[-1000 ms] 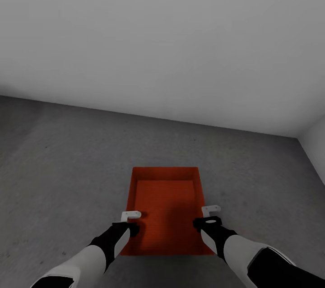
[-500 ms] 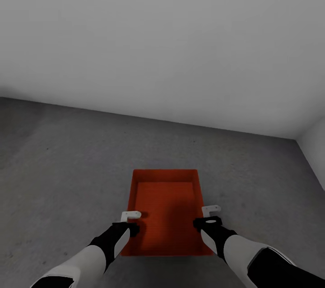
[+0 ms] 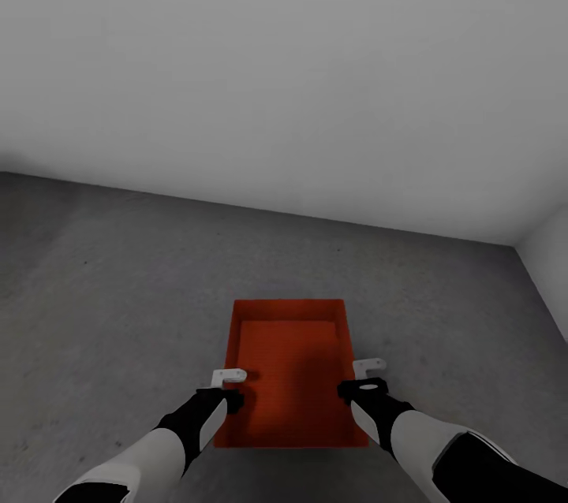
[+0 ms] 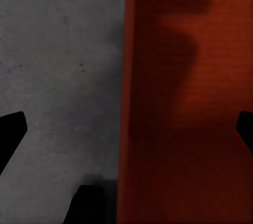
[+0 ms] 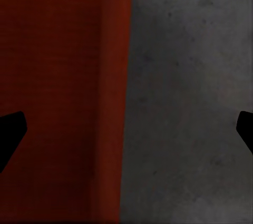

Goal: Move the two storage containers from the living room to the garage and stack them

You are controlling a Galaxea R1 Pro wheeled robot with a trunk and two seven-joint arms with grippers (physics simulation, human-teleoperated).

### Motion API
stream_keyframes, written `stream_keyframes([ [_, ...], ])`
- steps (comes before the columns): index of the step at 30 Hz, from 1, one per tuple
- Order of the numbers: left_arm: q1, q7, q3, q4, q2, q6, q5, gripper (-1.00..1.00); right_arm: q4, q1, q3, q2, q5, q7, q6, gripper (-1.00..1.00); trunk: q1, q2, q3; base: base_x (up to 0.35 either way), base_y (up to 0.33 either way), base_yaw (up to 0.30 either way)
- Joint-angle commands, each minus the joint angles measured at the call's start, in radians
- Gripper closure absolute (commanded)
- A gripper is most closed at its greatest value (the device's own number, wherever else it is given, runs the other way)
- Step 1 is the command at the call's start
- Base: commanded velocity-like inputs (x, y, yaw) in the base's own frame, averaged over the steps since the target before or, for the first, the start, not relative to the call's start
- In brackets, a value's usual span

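Note:
One orange-red storage container lies open side up on the dark grey garage floor, just ahead of me. My left gripper hangs open above the container's left wall, with one black fingertip over the concrete and the other over the container's inside. My right gripper is open above the right wall in the same way. Neither gripper holds anything. In both wrist views the rim runs between the fingers, well below them.
A pale grey wall stands about a container's length or two beyond the bin. A second wall meets it in a corner at the far right. Rough concrete stretches away to the left and right of the container.
The container looks slightly smaller and the wall's foot sits lower in the picture, so the view has shifted a little. Both grippers keep their places in the picture and stay open.

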Motion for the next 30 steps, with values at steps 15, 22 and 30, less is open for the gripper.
stream_keyframes([
  [15,0.0,0.005,-0.001,-0.002,0.001,0.005,0.007,-1.0,-0.002,-0.001,0.009,0.0,-0.007,-0.005,0.006,-1.0,-0.058,0.105,0.046,0.0,0.0,0.0],
  [22,0.0,0.005,0.0,-0.002,0.001,0.005,0.007,-1.0,-0.002,0.0,0.009,0.0,-0.007,-0.006,0.006,-1.0,-0.084,0.154,0.068,0.0,0.0,0.0],
  [30,0.0,0.005,0.0,-0.002,0.001,0.005,0.007,-1.0,-0.002,-0.001,0.009,0.0,-0.007,-0.006,0.006,-1.0,-0.115,0.21,0.093,0.0,0.0,0.0],
])
